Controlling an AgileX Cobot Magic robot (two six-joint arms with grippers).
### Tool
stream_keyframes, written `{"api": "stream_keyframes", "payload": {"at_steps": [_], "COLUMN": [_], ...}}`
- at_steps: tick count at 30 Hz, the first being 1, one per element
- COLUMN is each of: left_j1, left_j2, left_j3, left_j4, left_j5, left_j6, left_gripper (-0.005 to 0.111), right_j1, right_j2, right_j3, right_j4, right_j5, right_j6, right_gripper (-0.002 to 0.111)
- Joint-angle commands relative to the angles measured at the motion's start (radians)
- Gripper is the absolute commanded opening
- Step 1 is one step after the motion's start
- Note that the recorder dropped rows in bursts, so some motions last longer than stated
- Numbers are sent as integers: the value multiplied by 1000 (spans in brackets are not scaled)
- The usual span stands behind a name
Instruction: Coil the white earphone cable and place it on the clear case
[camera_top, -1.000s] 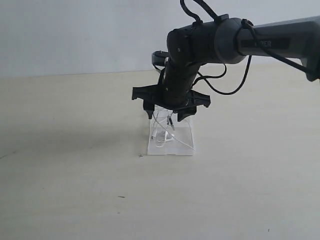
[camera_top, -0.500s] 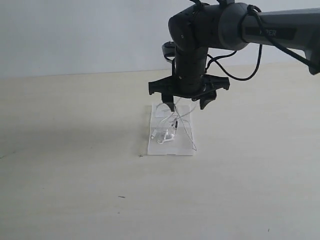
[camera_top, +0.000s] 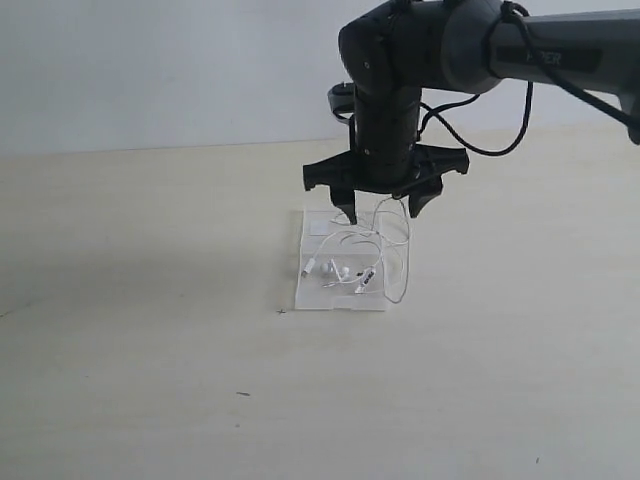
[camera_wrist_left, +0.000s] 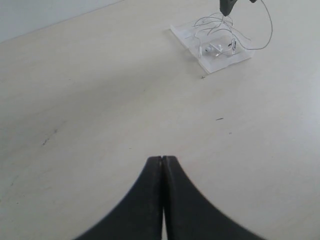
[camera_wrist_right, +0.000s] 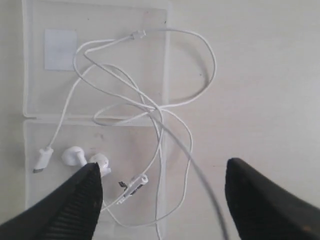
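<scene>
The clear case (camera_top: 312, 292) lies flat on the table, its white label (camera_wrist_right: 60, 49) facing up. Loosely looped over it is the white earphone cable (camera_top: 350, 262), with both earbuds (camera_wrist_right: 75, 156), the inline remote (camera_wrist_right: 132, 189) and the plug (camera_wrist_right: 42, 160) resting on the case (camera_wrist_right: 40, 90). Some loops spill past the case's edge onto the table. My right gripper (camera_top: 381, 215) hovers open just above the case, and nothing is clamped between its fingers (camera_wrist_right: 162, 167). One strand arches up close to them. My left gripper (camera_wrist_left: 162, 158) is shut and empty, far from the case (camera_wrist_left: 186, 36).
Pale bare tabletop (camera_top: 150, 350) surrounds the case on all sides. A light wall (camera_top: 150, 70) stands behind. The right arm (camera_top: 540, 60) reaches in from the upper right. A few small dark specks (camera_top: 243, 394) mark the table.
The right gripper has lifted off the case and shifted slightly right, still open. The cable, earlier bunched under it, now lies spread in loops on the case.
</scene>
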Motion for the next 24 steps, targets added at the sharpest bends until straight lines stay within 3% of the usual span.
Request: {"api": "stream_keyframes", "payload": {"at_steps": [1, 6, 11, 18, 21, 24], "left_j1": [3, 3, 3, 3, 3, 3], "left_j2": [-7, -7, -7, -7, -7, -7], "left_j3": [0, 0, 0, 0, 0, 0], "left_j4": [1, 1, 1, 1, 1, 1], "left_j5": [-27, -34, -25, -25, -25, -25], "left_j6": [-5, -5, -5, -5, -5, -5], "left_gripper": [0, 0, 0, 0, 0, 0], "right_j1": [-5, -5, -5, -5, -5, -5], "right_j2": [-76, -126, -162, -226, -253, -306], "right_j3": [-6, -6, -6, -6, 4, 51], "right_j4": [95, 323, 319, 261, 127, 86], "right_j5": [-70, -159, -86, 108, 126, 126], "right_j6": [-44, -200, -295, -476, -478, -502], "right_gripper": [66, 66, 66, 57, 45, 20]}}
